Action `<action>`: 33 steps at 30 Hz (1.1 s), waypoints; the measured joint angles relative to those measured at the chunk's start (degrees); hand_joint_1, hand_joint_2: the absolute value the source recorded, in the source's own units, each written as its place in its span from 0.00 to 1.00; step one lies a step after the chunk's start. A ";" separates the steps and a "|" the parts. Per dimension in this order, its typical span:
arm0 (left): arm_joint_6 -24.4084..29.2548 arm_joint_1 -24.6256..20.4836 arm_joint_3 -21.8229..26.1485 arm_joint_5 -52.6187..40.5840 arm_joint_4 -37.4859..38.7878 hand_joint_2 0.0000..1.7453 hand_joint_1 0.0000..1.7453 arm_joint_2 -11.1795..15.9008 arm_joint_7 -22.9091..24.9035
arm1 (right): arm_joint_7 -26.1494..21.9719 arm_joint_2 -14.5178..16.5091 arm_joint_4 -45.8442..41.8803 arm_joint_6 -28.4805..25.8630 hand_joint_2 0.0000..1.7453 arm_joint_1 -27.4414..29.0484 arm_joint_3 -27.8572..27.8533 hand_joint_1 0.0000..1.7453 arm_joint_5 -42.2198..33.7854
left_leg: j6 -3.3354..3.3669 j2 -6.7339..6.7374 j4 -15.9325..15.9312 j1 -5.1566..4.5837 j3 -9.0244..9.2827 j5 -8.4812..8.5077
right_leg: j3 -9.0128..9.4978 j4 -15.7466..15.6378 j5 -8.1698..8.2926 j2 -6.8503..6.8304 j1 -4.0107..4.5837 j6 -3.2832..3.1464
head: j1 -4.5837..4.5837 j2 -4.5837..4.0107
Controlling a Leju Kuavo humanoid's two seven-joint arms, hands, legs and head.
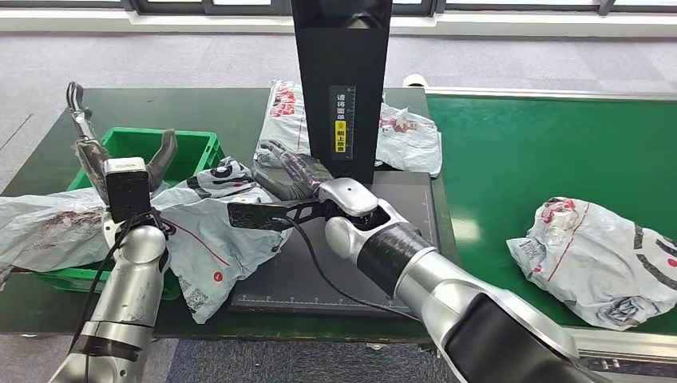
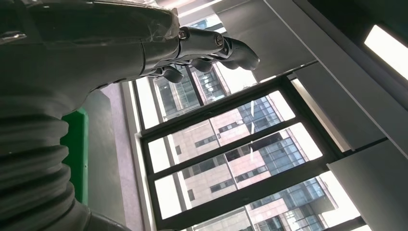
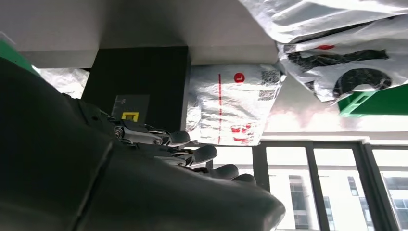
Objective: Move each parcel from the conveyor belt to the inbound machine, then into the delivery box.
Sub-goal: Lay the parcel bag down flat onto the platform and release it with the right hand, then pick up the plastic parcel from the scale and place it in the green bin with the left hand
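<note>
Vertical label (image 1: 342, 120) seen on black column (image 1: 342, 72): white Chinese characters above, yellow patch with black characters below; characters read "请将面单朝上放置". White "L" in red disc (image 3: 239, 77) seen on parcel (image 3: 231, 106), QR code (image 3: 268, 77) printed beside it. Other parcel print illegible.

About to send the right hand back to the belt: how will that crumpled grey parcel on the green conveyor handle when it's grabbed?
The grey parcel on the conveyor belt looks like a soft, wrinkled poly mailer, so it will probably sag and fold rather than lift stiffly. Its glossy film may slip in the fingers. It lies flat and lumpy, so rolling or tipping seems unlikely. Weight cannot be judged.
</note>
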 joint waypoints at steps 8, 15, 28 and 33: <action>0.01 1.80 0.26 -1.00 -0.79 1.00 0.00 0.80 0.28 | 0.80 -3.11 -5.33 -10.83 0.00 0.76 -0.22 0.00 3.95 | 0.00 0.01 0.01 0.00 0.01 0.00 | 0.00 0.00 0.00 0.01 0.00 0.00 | 0.01 0.00; -2.16 3.92 0.37 -7.30 -0.56 1.00 0.00 0.87 3.50 | -12.08 -6.52 -20.67 -37.30 1.00 8.62 -5.57 0.00 1.23 | 0.02 0.00 0.02 0.00 0.00 -0.06 | -0.01 -0.07 -0.02 -0.01 -0.01 0.01 | 0.00 0.00; -17.49 8.10 -1.07 -18.08 0.66 1.00 0.00 1.84 7.94 | -31.99 -11.27 -49.17 -40.57 1.00 27.25 -24.24 0.00 -9.67 | 0.05 0.03 0.03 -0.01 0.01 -0.11 | 0.00 -0.15 -0.03 0.00 -0.03 0.03 | 0.01 0.00; -21.81 7.91 -3.63 -20.82 3.01 1.00 0.00 1.82 8.82 | -33.41 -12.39 -56.33 -40.56 1.00 32.10 -28.52 0.00 -10.48 | 0.07 0.09 0.03 -0.04 0.01 -0.15 | -0.02 -0.16 -0.03 0.03 -0.06 0.04 | 0.00 0.00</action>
